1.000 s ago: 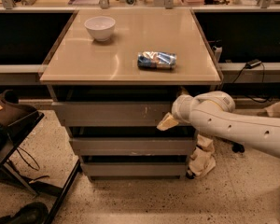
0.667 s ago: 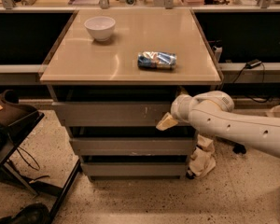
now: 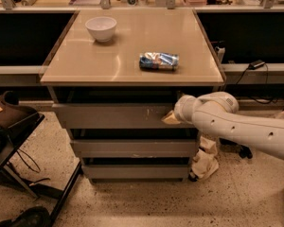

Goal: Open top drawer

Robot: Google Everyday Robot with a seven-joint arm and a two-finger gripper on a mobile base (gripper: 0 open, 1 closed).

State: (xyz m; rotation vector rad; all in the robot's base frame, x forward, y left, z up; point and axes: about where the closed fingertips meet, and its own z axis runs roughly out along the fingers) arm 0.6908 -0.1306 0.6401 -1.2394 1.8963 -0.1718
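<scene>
Gripper (image 3: 172,118) sits against the front of the top drawer (image 3: 109,116), near its right end, just under the panel's upper edge and beside the pale scratches. It's neither fully spread nor clamped on the lip yet: about half open, still closing.

Step in hand, IMO: pull the panel out. Needs a straight, level draw twd the robot. The hold is off-centre to the right, so go slow or the drawer may skew in its runners.

Arm (image 3: 241,129) comes in from the right, forearm sloping up to a bent wrist at drawer height. Drawer looks shut or barely out, under the tabletop (image 3: 80,65) w/ bowl (image 3: 101,28) and can (image 3: 159,61).
</scene>
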